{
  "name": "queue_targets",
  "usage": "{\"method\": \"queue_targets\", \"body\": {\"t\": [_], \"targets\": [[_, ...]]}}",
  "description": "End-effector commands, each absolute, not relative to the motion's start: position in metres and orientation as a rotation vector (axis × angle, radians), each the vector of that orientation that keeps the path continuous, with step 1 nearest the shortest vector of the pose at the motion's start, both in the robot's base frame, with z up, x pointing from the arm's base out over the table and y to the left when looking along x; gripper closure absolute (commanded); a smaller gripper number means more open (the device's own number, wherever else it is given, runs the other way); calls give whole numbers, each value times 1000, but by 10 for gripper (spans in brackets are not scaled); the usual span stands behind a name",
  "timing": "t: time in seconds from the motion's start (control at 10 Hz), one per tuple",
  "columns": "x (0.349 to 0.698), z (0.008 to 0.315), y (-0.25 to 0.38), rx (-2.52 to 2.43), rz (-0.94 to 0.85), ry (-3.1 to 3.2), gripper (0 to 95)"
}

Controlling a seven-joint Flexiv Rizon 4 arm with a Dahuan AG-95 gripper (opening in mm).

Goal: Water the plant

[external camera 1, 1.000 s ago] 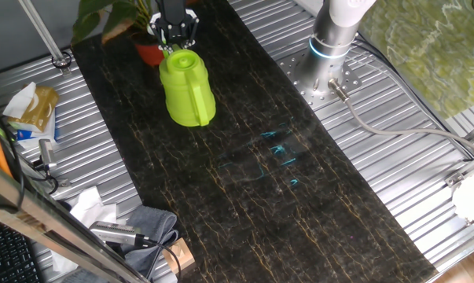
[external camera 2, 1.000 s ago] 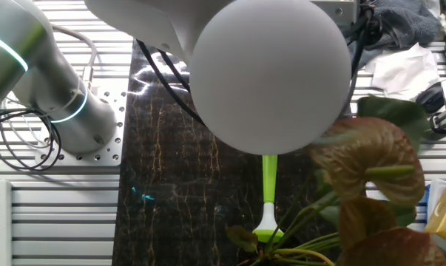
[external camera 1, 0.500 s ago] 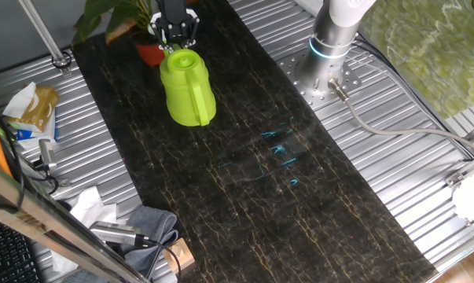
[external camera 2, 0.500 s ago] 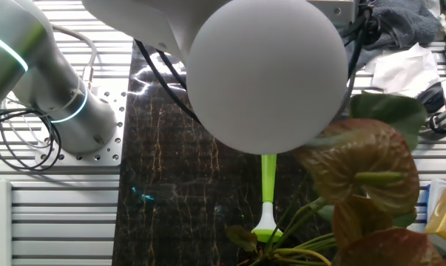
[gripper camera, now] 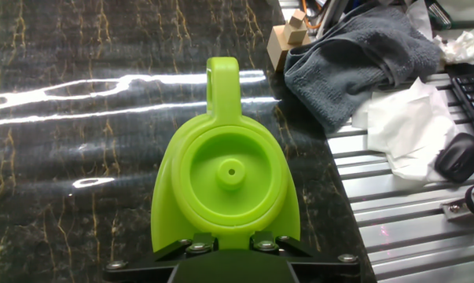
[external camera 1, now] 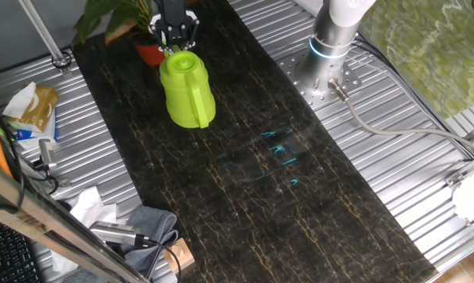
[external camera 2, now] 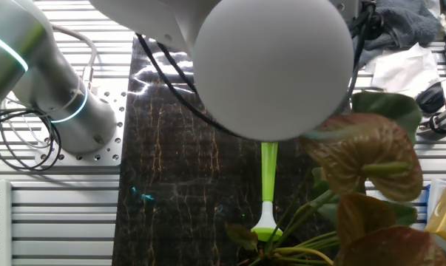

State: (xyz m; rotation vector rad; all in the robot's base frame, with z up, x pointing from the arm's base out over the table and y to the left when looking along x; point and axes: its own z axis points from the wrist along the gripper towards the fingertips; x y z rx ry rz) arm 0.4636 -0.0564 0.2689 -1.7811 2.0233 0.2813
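A lime-green watering can [external camera 1: 186, 88] lies tipped over the dark marble-patterned table [external camera 1: 252, 181], its spout pointing at the plant. My gripper [external camera 1: 176, 37] is shut on the can's spout end. In the hand view I look down on the can's round base [gripper camera: 229, 174] and handle loop [gripper camera: 222, 78], with the gripper [gripper camera: 229, 245] closed on it at the bottom edge. The plant's orange-red pot [external camera 1: 149, 53] stands just left of the gripper, under green and brownish leaves [external camera 1: 103, 17]. The spout [external camera 2: 268, 185] ends in a rose [external camera 2: 265, 222] among the plant stems, beside broad brown leaves [external camera 2: 367, 159].
My arm's base [external camera 1: 329, 43] is bolted to the ribbed metal at the right, with cables [external camera 1: 394, 130] running from it. A grey cloth [gripper camera: 354, 55], wooden blocks [gripper camera: 290, 33], white tissue [gripper camera: 406, 130] and a mouse [gripper camera: 457, 156] lie to one side. A pack of tissues sits at the left.
The arm's white joint has shifted slightly and the brown leaves have swayed a little in the other fixed view. The can stays tipped in the same spot.
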Motion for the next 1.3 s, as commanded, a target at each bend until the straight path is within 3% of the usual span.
{"method": "queue_targets", "body": {"t": [0.1,1.3], "targets": [[464,270,-55,-1785,272,2031,950],[464,268,-53,-1800,257,2031,950]]}}
